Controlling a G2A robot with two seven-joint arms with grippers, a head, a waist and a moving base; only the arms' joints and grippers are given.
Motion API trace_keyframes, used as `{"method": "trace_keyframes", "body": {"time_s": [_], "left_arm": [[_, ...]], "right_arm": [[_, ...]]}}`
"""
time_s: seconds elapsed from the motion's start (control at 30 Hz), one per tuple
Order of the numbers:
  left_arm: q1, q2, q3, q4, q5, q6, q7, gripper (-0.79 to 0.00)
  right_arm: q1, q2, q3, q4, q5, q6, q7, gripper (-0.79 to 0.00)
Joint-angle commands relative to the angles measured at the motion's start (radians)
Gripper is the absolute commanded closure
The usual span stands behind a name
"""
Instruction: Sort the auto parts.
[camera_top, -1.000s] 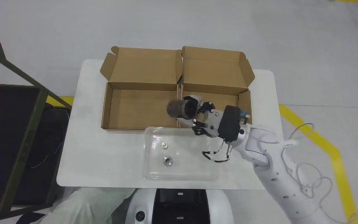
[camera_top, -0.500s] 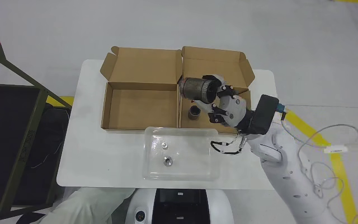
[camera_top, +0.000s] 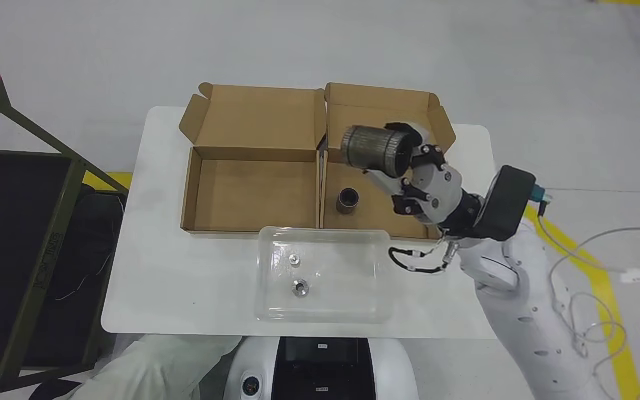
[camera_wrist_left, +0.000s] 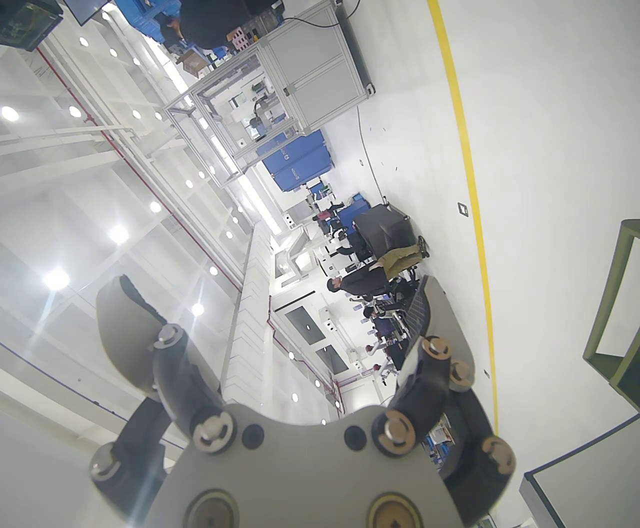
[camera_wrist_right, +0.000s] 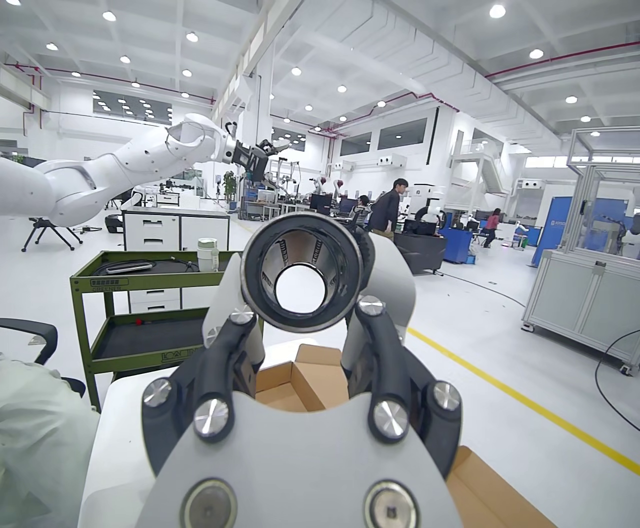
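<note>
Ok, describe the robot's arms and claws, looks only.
The right arm is a smooth white shell with a black wrist block and a thin black cable looping beneath. Both the right claw and left claw have grey plates, silver screws, black linkages and pale curved fingers.

The two small parts (camera_top: 298, 288) in the clear tray (camera_top: 340, 295) are too small to name. The metal tube (camera_top: 375, 148) hides some of one cardboard box (camera_top: 380, 110).
</note>
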Motion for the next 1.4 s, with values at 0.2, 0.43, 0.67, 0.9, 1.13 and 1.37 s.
{"method": "trace_keyframes", "body": {"time_s": [0.2, 0.43, 0.67, 0.9, 1.13, 1.37], "left_arm": [[0.000, 0.000, 0.000, 0.000, 0.000, 0.000, 0.000, -0.785], [0.000, 0.000, 0.000, 0.000, 0.000, 0.000, 0.000, -0.785], [0.000, 0.000, 0.000, 0.000, 0.000, 0.000, 0.000, -0.785], [0.000, 0.000, 0.000, 0.000, 0.000, 0.000, 0.000, -0.785], [0.000, 0.000, 0.000, 0.000, 0.000, 0.000, 0.000, -0.785], [0.000, 0.000, 0.000, 0.000, 0.000, 0.000, 0.000, -0.785]], "right_arm": [[-0.003, -0.001, -0.005, 0.003, -0.036, -0.006, 0.020, 0.000], [-0.011, -0.002, -0.029, 0.023, -0.111, 0.004, 0.070, 0.000], [-0.005, -0.003, -0.046, 0.084, -0.153, 0.017, 0.119, 0.000], [0.001, -0.003, -0.045, 0.145, -0.188, 0.047, 0.159, 0.000], [0.001, -0.002, -0.030, 0.212, -0.220, 0.083, 0.191, 0.000], [0.004, -0.002, -0.022, 0.263, -0.243, 0.116, 0.207, 0.000]]}}
